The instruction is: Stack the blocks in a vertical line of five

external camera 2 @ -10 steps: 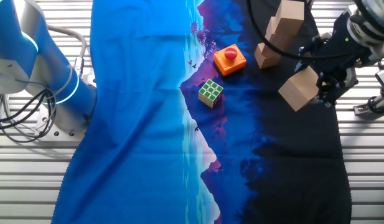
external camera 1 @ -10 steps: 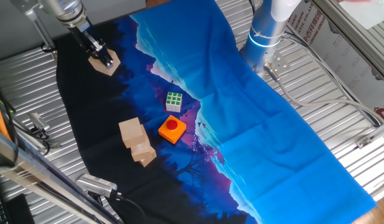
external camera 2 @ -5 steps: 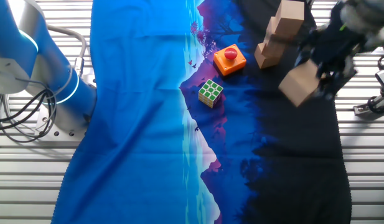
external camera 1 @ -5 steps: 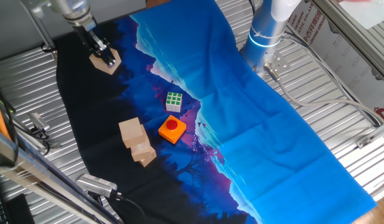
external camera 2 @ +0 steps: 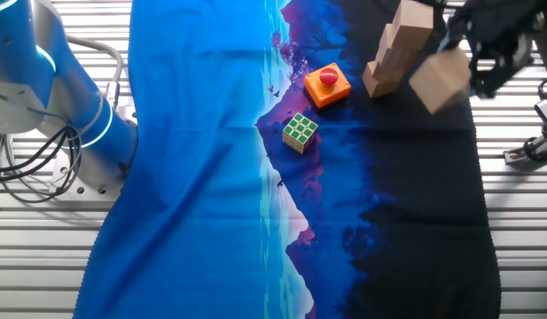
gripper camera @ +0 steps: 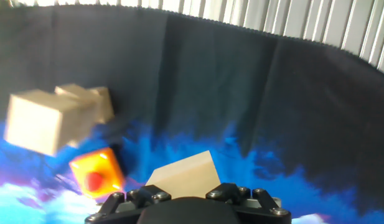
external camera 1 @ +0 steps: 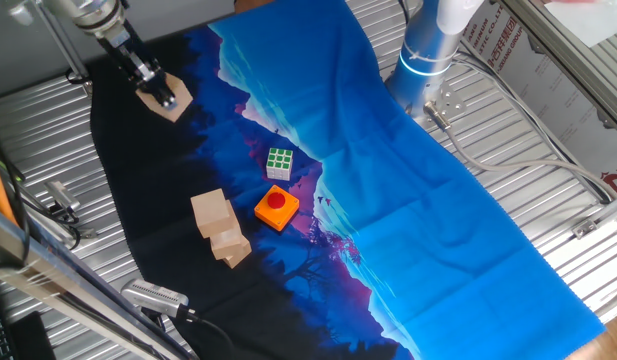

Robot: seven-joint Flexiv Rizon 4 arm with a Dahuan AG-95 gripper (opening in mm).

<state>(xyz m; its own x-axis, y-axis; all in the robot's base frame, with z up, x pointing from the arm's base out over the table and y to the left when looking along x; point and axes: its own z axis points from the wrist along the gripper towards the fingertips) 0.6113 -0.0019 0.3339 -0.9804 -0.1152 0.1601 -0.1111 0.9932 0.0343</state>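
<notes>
The gripper [external camera 1: 161, 97] is clamping one wooden block [external camera 1: 174, 101] between its fingers, holding it in the air above the black part of the cloth [external camera 1: 138, 170], at the far left. The other blocks [external camera 1: 218, 227] are sitting stacked crookedly, just left of the orange button block [external camera 1: 276, 208] and near the puzzle cube [external camera 1: 280, 163].

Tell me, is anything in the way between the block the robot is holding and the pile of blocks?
Nothing visible is. The gripper carries the held block in the air beside the stacked blocks. The orange button block and puzzle cube sit off to the side.
</notes>
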